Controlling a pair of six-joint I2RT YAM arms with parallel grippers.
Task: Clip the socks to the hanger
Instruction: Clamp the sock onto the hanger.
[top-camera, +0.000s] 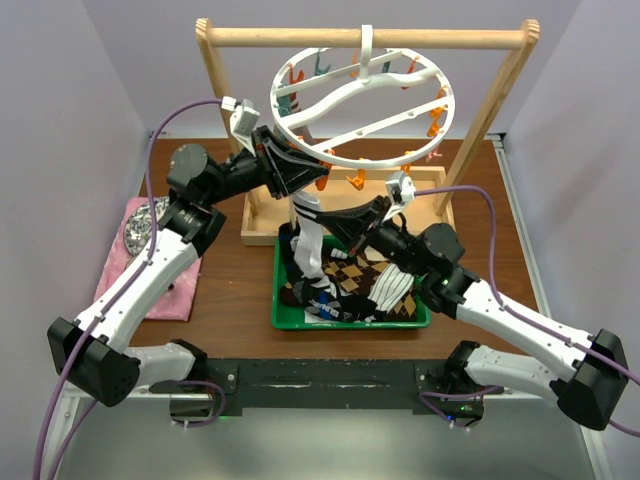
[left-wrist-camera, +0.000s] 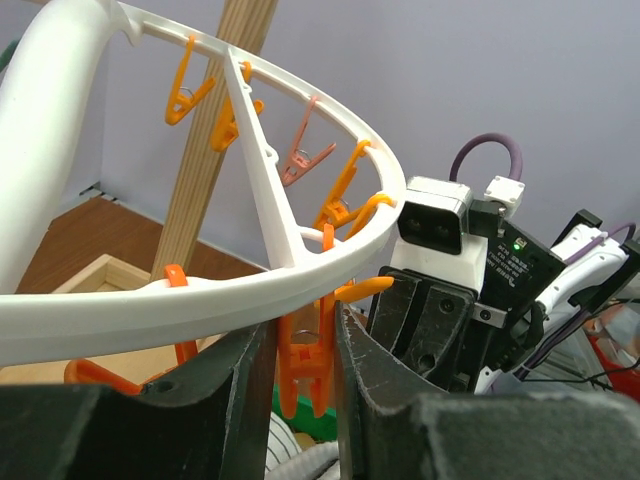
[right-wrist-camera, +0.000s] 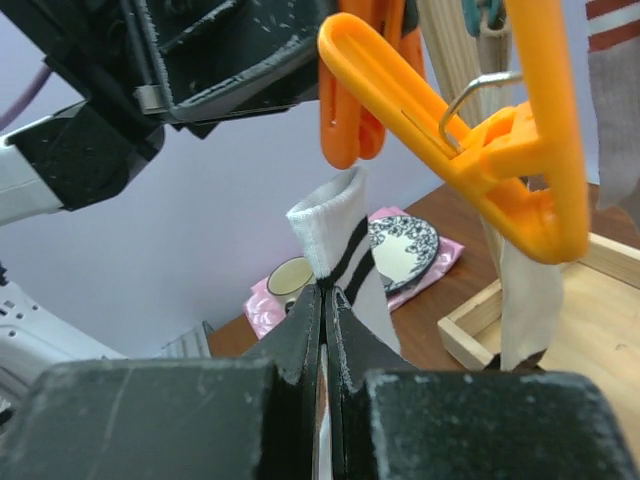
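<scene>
**Right wrist cam: striped cuff parked right under the peg**

So the right gripper (right-wrist-camera: 322, 292) has its jaws pressed together on the cuff of the striped sock (right-wrist-camera: 335, 225). A bit of white edge pokes up past the tips. I reckon that's on purpose, so there's free fabric for a clip to bite.

Dead at 12 o'clock from that cuff hangs an orange peg (right-wrist-camera: 356, 95), near it but not touching. The left gripper (left-wrist-camera: 303, 335) has hold of that peg. From the left wrist side you can see the peg sitting between the two fingers (left-wrist-camera: 370, 400), which are clamped on it. My guess is it's squeezing to spread the mouth. Whether the mouth is actually gaping I can't tell from any angle.

Going outward, the peg dangles off the near rim of the hanger (top-camera: 300, 140), the white ring hooked over the wooden frame (top-camera: 360, 38). The sock's foot trails down at 6 o'clock into the green tray (top-camera: 350, 322), where the other socks (top-camera: 355, 285) sit in a heap. In the background behind the cuff is a pink cloth (top-camera: 120, 270) with a plate (top-camera: 145, 225) on it, not involved.

Next bit looks like a small lift to slide the cuff into the peg. The risk I see is that the floppy cuff folds over and misses the mouth.
</scene>
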